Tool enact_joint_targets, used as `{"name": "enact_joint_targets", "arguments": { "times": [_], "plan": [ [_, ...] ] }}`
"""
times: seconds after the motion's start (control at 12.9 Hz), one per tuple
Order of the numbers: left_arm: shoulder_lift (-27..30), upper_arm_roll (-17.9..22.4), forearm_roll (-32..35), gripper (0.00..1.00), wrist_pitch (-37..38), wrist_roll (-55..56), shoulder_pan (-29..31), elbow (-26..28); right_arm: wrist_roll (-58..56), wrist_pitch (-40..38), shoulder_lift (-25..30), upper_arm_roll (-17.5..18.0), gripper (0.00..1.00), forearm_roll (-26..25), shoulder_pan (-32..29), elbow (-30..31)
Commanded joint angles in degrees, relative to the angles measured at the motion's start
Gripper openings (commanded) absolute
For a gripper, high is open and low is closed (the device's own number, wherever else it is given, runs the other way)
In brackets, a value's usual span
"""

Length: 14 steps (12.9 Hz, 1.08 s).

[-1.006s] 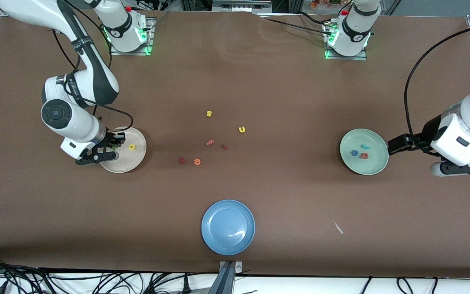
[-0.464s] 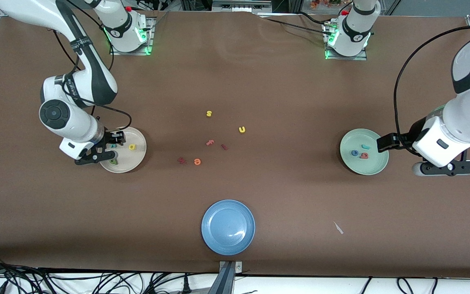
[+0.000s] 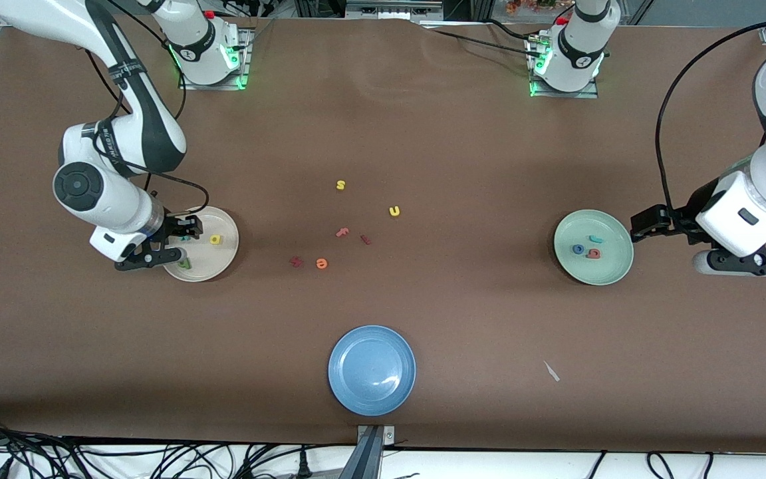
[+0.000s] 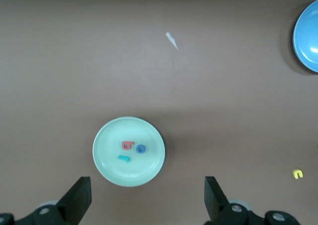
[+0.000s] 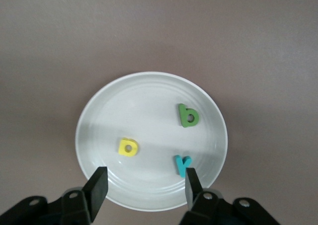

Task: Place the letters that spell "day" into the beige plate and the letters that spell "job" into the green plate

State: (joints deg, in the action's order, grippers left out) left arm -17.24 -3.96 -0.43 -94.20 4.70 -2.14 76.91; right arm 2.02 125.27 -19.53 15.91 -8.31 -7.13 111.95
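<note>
The beige plate [image 3: 213, 263] [image 5: 149, 96] lies toward the right arm's end of the table. In it lie the yellow a [image 3: 215, 239] [image 5: 128, 147], the green d [image 3: 185, 264] [image 5: 188, 115] and the teal y [image 3: 185, 237] [image 5: 182, 164]. My right gripper [image 3: 151, 258] [image 5: 144, 181] hangs open over that plate's rim, holding nothing. The green plate [image 3: 612, 266] [image 4: 144, 168] holds the teal j [image 3: 596, 239] [image 4: 124, 158], blue o [image 3: 578, 249] [image 4: 141, 148] and pinkish-red b [image 3: 594, 253] [image 4: 127, 145]. Beside this plate, over bare table, my left gripper [image 3: 749, 264] [image 4: 146, 190] is open and empty.
A blue plate [image 3: 372, 370] [image 4: 308, 36] sits near the front edge. Mid-table lie a yellow s [image 3: 340, 185], a yellow u [image 3: 394, 211] [image 4: 297, 174], an orange e [image 3: 321, 264] and three red letters [image 3: 342, 232]. A white scrap [image 3: 551, 371] lies nearer the camera than the green plate.
My right gripper opened and let go of the green d, which now lies in the beige plate; it still hangs over the plate's rim. The left arm swayed beside the green plate.
</note>
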Motion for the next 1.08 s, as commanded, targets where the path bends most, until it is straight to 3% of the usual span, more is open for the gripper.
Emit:
{"name": "enact_joint_targets", "arguments": {
  "times": [0.0, 0.39, 0.7, 0.93, 1.01],
  "plan": [
    [6.61, 1.23, -1.68, 1.0, -5.55, -2.59, -0.14, 10.11, -0.27, -3.01, 1.43, 0.26, 0.75, 3.12, -0.34, -2.61],
    [6.69, 1.41, -1.59, 1.0, -5.38, -9.53, 2.32, 10.46, 2.9, -17.58, 2.13, 0.44, 0.79, 6.2, -0.16, -13.67],
    [5.91, 1.58, -1.5, 1.0, -4.59, -9.27, 1.97, 9.75, 2.81, -25.5, 5.46, -0.09, 0.83, 6.11, 0.27, -17.99],
    [5.73, 1.41, -1.5, 1.0, -4.5, -8.92, 2.14, 9.84, 2.2, -30.95, 7.84, -12.45, 0.86, 7.16, 8.96, -20.63],
    [5.73, 1.41, -1.5, 1.0, -4.5, -8.92, 2.06, 9.75, 1.41, -31.84, 8.45, -12.83, 0.86, 7.86, 8.89, -21.07]
  ]
}}
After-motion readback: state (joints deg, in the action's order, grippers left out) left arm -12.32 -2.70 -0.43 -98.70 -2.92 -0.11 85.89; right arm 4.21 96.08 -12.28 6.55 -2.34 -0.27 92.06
